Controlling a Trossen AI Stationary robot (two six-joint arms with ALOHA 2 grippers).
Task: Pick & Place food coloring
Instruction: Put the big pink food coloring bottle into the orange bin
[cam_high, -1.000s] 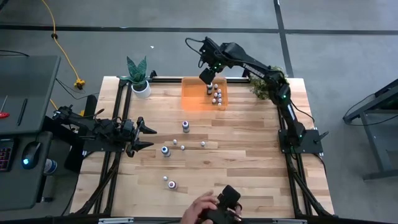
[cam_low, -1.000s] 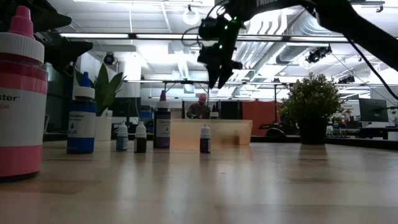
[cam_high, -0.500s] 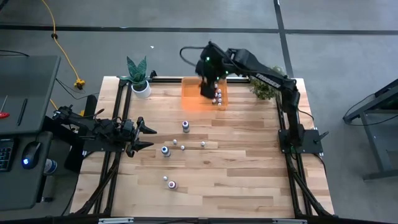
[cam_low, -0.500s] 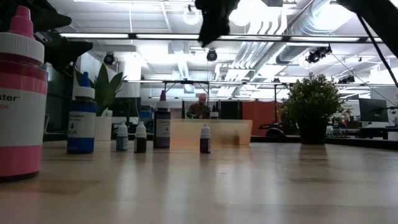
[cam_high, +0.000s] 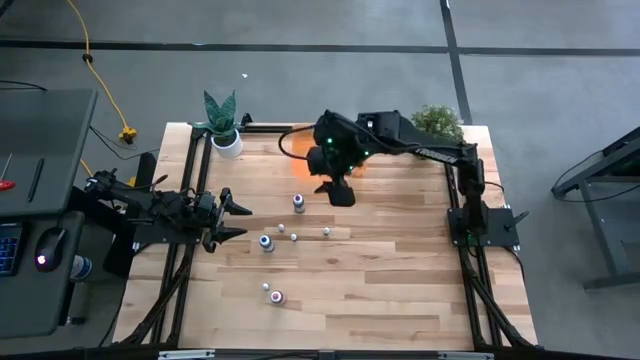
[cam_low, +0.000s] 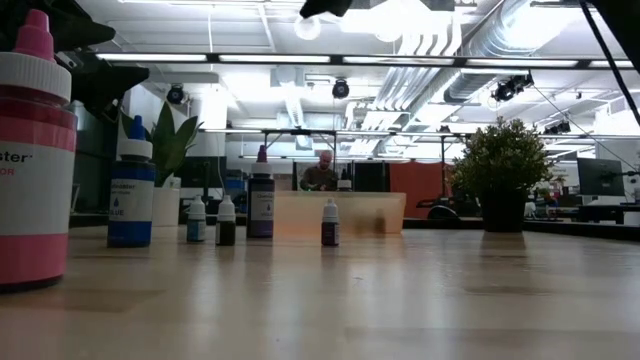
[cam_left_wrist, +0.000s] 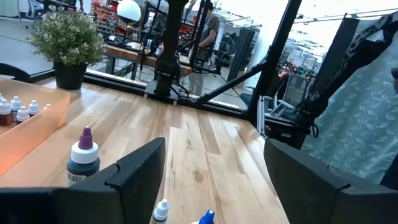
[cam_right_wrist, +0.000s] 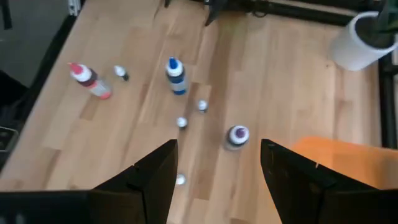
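Observation:
Several food coloring bottles stand upright on the wooden table: a dark one with a purple cap, a blue one, a red one, and tiny whitish droppers between them. More bottles stand in the orange tray. My right gripper hangs open high above the table's middle, slanting down, just beyond the dark bottle. It holds nothing. My left gripper waits open and level at the table's left edge.
A potted plant in a white pot stands at the far left corner and a bushy plant at the far right. My right arm hides most of the orange tray in the high view. Bare wood lies along the near and right sides.
My right gripper has left the orange tray, swinging toward the table's near edge and the loose bottles. It has risen out of the top of the low view and rolled. It stays open. A person's hand at the near edge has withdrawn.

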